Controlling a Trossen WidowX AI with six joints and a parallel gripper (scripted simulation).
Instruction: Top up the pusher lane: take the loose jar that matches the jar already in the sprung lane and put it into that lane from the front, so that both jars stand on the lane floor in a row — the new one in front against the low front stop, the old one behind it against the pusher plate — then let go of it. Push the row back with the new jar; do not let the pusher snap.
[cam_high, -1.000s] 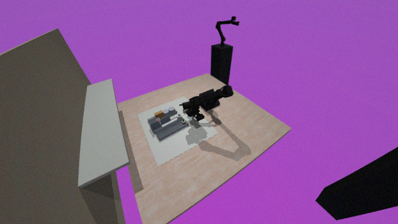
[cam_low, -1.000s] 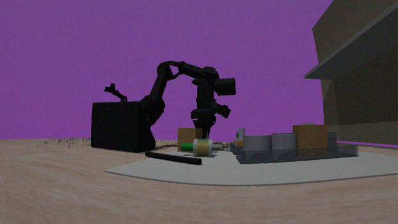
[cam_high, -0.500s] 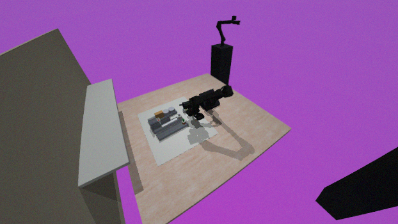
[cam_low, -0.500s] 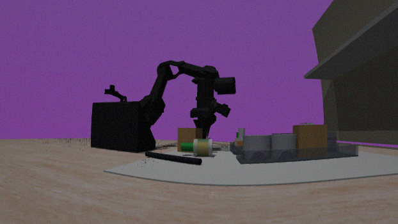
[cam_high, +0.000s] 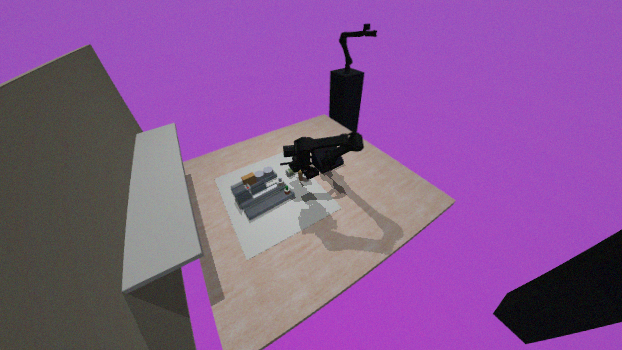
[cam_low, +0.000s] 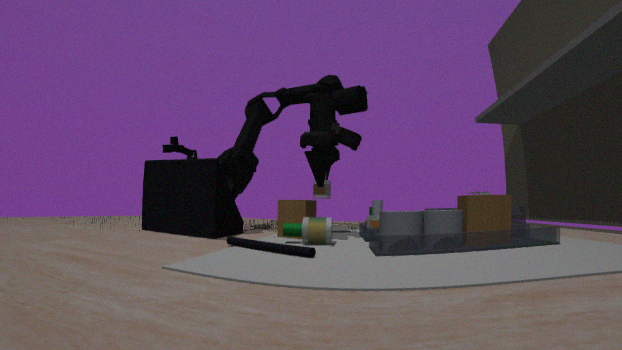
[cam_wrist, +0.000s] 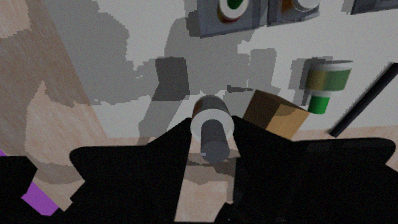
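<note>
My gripper (cam_low: 321, 186) (cam_wrist: 211, 120) is shut on an upright jar (cam_low: 325, 194) (cam_wrist: 212, 105) with a grey cap, white rim and brown-orange label, and holds it above the mat, clear of it. A similar grey-capped jar (cam_low: 375, 224) (cam_wrist: 301, 6) with an orange label stands at the front of the middle lane. A jar (cam_high: 287, 190) (cam_wrist: 232, 10) with a green cap and red label stands in the lane beside it. A loose jar (cam_low: 317, 230) (cam_wrist: 328, 77) with a green cap and yellow-green label lies on its side. The pusher plate cannot be made out.
A tan block (cam_low: 295, 206) (cam_wrist: 287, 120) stands near the lying jar. A black rod (cam_low: 270, 247) (cam_wrist: 364, 100) lies beyond that jar. Another lane (cam_low: 540, 237) holds grey cylinders (cam_low: 401, 222) (cam_low: 444, 221) and an orange-brown box (cam_high: 248, 178) (cam_low: 484, 217). A raised shelf (cam_high: 160, 210) stands behind the lanes.
</note>
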